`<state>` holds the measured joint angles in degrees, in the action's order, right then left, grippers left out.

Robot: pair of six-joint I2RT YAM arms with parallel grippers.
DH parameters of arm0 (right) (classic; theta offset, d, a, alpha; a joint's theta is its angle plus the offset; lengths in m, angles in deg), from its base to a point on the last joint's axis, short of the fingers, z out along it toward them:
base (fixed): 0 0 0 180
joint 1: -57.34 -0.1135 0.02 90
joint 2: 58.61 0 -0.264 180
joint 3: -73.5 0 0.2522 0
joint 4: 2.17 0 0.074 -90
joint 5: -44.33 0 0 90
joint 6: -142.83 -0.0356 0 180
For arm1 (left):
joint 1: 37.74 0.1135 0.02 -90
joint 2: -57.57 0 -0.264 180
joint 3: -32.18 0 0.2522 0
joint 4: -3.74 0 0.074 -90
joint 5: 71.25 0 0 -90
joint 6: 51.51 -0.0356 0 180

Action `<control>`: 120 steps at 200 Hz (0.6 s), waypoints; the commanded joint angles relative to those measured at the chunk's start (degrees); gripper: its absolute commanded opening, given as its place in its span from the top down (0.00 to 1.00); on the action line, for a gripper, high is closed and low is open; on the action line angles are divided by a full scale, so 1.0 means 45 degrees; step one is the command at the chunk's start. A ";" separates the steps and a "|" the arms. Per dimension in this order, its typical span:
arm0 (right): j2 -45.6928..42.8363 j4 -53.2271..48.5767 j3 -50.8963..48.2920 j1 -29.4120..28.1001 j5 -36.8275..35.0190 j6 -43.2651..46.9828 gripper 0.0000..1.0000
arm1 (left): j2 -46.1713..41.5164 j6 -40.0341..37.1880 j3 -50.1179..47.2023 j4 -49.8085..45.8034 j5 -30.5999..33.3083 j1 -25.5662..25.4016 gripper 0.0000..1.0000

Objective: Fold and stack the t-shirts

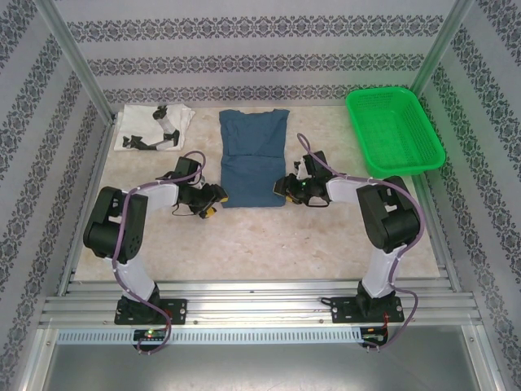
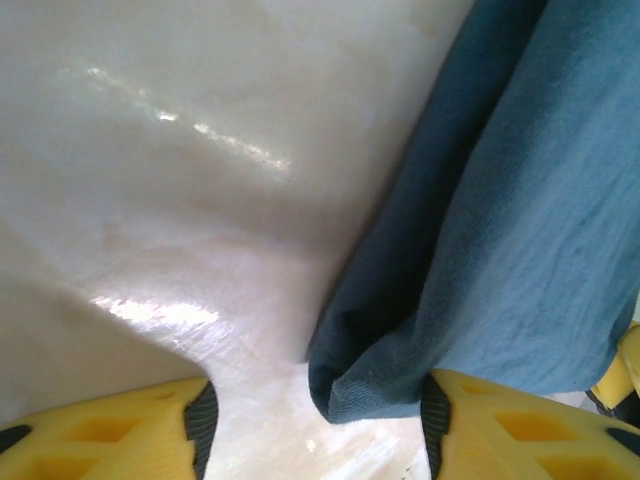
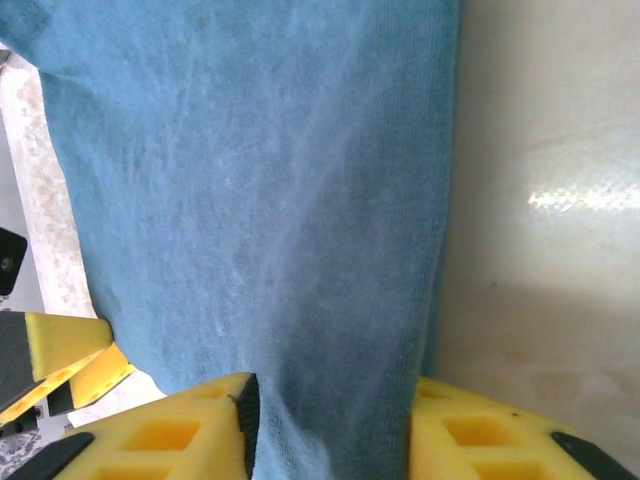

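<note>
The dark blue-teal t-shirt (image 1: 252, 159) lies on the table's middle, folded into a long narrow strip running away from me. My left gripper (image 1: 213, 199) sits at its near left corner. In the left wrist view that gripper (image 2: 315, 430) is open, and the shirt's corner (image 2: 370, 385) lies in the gap against the right finger. My right gripper (image 1: 285, 186) is at the near right corner, also open (image 3: 330, 430), with the shirt's edge (image 3: 250, 200) spanning flat between both pads. The white t-shirt (image 1: 155, 126) with black marks lies at the back left.
A bright green mesh basket (image 1: 383, 91) stands at the back right. Patterned walls and metal posts ring the table. Bare tabletop (image 1: 326, 236) stretches between the shirt and the arm bases.
</note>
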<state>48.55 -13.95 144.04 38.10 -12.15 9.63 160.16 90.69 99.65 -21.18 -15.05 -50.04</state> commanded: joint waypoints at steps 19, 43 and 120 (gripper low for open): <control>0.0379 -0.0138 0.0199 -0.0001 0.0227 0.0213 0.65 | 0.1764 -0.0301 0.0800 0.4587 -0.0471 -0.0904 0.50; 0.0329 -0.0354 0.0150 -0.0079 0.0123 0.0362 0.61 | 0.2025 -0.0307 0.1410 0.4364 -0.0507 -0.1102 0.50; -0.0095 -0.0511 -0.0448 -0.0359 0.0134 0.0384 0.51 | 0.2380 -0.0545 0.2001 0.3855 -0.0251 -0.1179 0.85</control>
<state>49.42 -14.81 143.84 37.68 -12.13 10.64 168.37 90.67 107.37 -15.08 -16.71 -53.03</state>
